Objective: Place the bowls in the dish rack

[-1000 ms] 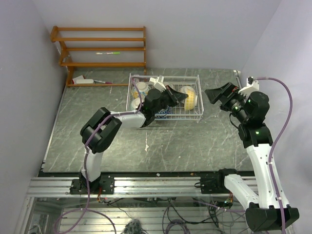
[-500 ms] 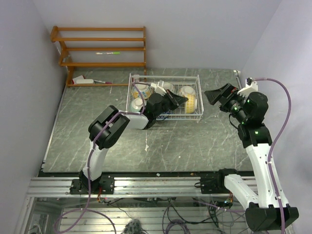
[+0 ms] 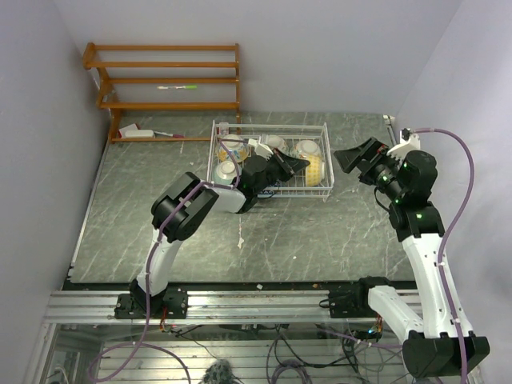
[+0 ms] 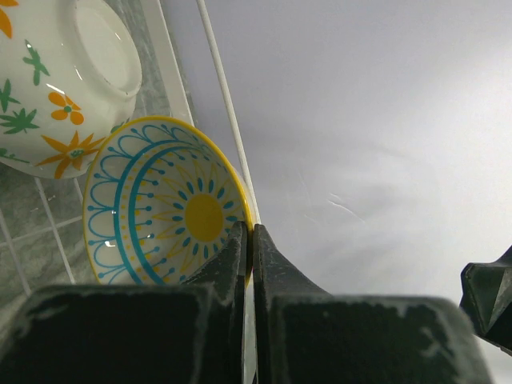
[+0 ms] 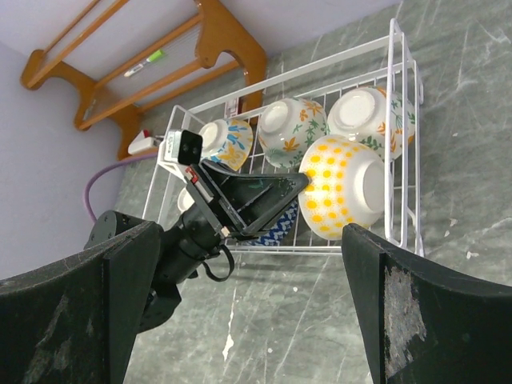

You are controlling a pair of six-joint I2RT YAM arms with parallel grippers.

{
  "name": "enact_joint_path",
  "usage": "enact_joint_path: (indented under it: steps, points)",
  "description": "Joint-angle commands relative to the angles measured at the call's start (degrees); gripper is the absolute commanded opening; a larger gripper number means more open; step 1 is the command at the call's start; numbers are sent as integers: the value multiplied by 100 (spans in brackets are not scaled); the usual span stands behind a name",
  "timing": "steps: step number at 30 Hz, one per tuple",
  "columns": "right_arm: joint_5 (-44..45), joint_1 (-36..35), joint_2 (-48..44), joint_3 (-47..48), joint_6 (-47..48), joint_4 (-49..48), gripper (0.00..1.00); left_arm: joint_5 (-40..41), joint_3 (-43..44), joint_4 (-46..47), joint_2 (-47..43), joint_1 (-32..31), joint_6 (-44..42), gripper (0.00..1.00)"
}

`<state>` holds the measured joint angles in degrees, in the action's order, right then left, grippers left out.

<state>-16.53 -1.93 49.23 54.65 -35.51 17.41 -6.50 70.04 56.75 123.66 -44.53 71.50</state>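
The white wire dish rack [image 3: 324, 186] stands at the back of the table and holds several bowls. My left gripper [image 4: 250, 229] reaches into the rack [image 4: 224, 104] and is shut on the rim of the yellow-blue bowl [image 4: 164, 204], which stands on edge. In the right wrist view this bowl [image 5: 348, 188] shows a yellow-dotted outside at the rack's right end. An orange floral bowl [image 4: 64, 88] lies upside down beside it. My right gripper [image 3: 360, 156] is open and empty, in the air to the right of the rack [image 5: 404, 144].
More bowls sit in the rack: a blue-orange one [image 5: 228, 140], two floral ones [image 5: 292, 132] and a blue-patterned one [image 5: 280, 228] under the left gripper. A brown wooden shelf [image 3: 164, 88] stands at the back left. White specks [image 3: 240, 236] lie on the table.
My left arm has moved lower, carrying the yellow-blue bowl down into the rack. The right arm has barely moved.
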Motion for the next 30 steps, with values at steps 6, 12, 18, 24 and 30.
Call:
enact_joint_path:
  steps: [6,12,18,24,30]
  points:
    - [-161,48,47,-147,17,-220,97,192,-381,328,-114,56,17,7]
    - [-169,53,33,-169,16,-221,97,342,-572,-330,-361,85,-261,11]
    - [-175,61,39,-204,17,-236,97,478,-542,-1182,-597,106,-513,20]
    - [-204,62,51,-242,0,-273,97,582,-702,-1435,-721,183,-594,32]
    - [-238,62,52,-279,-9,-308,97,684,-815,-1705,-874,247,-755,46]
